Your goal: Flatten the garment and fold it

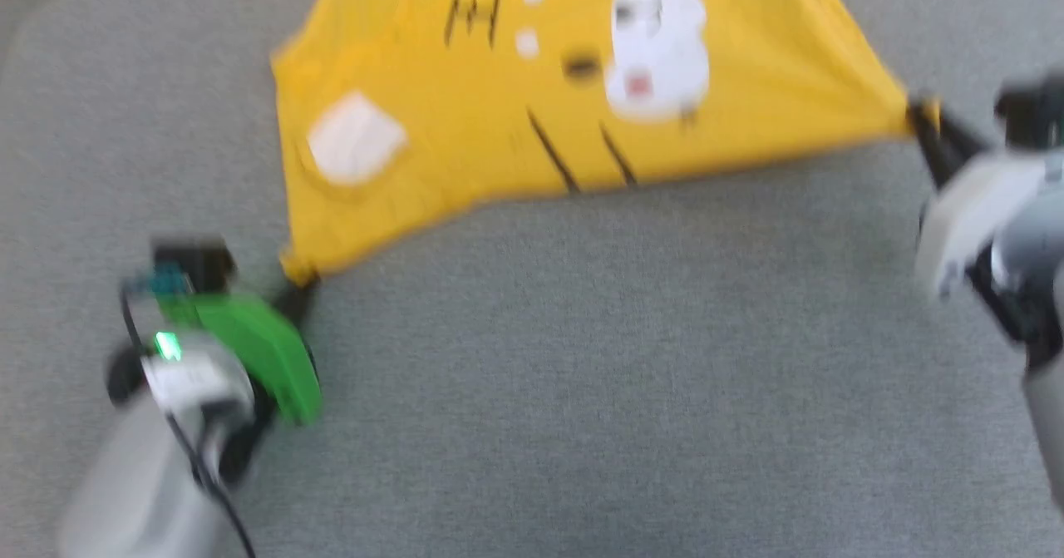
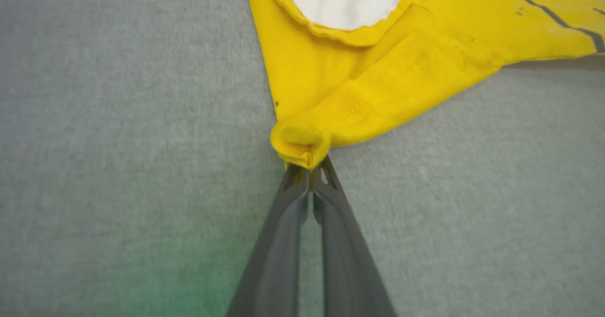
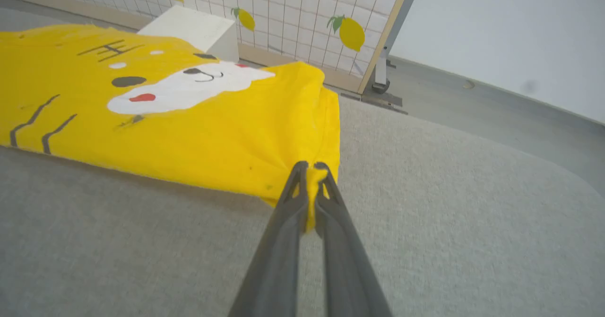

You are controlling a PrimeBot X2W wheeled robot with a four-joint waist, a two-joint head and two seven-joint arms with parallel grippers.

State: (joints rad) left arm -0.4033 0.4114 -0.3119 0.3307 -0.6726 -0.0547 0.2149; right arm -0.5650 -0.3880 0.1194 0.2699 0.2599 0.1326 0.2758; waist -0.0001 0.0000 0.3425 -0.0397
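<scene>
on the grey felt-covered tabletop [image 1: 582,392] a bright yellow short-sleeved t-shirt [image 1: 499,134] with a cartoon face print lies print side up, pulled taut between the two arms. the left gripper [image 2: 309,169], its long dark fingers pressed together, is clamped on one bunched sleeve corner. the right gripper [image 3: 309,170] pinches another corner, yellow cloth showing between its tips. beyond the shirt stand a white box [image 3: 194,29] and a lemon-printed lattice screen [image 3: 302,14].
</scene>
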